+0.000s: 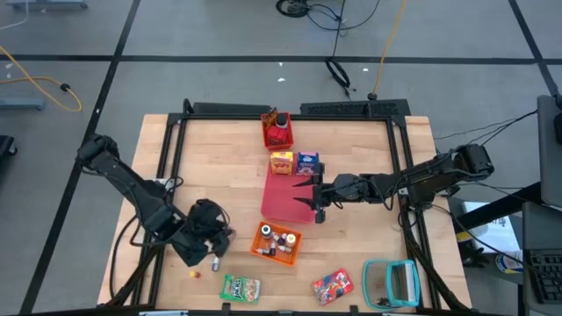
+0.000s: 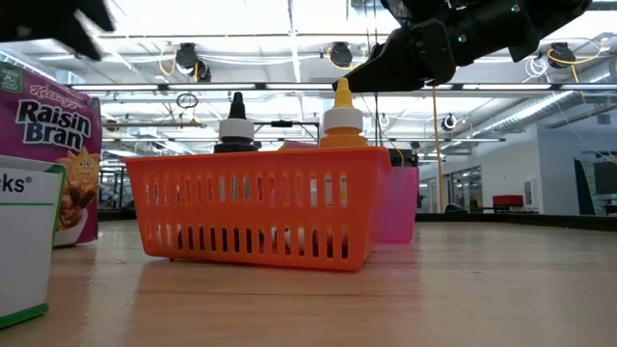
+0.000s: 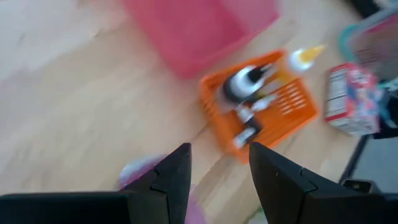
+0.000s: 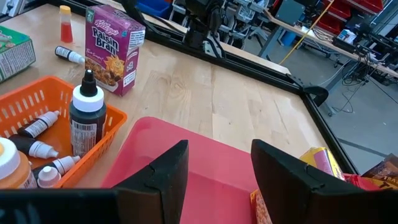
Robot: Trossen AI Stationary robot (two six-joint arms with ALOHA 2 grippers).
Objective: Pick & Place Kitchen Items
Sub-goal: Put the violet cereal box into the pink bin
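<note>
My left gripper hangs open above the table's near left part, pointing slantwise down, with nothing between its fingers. A pink-purple cereal carton stands upright on the table close to it. My right gripper hovers open and nearly level over the red-pink bin. An orange basket near the front holds a dark bottle, a yellow bottle and several tiny bottles. A yellow carton and a blue carton stand at the red-pink bin's far end.
A red bin with jars stands at the far middle. Along the near edge lie a green packet, a red packet and a teal-framed object. Two tiny bottles sit near the cereal carton.
</note>
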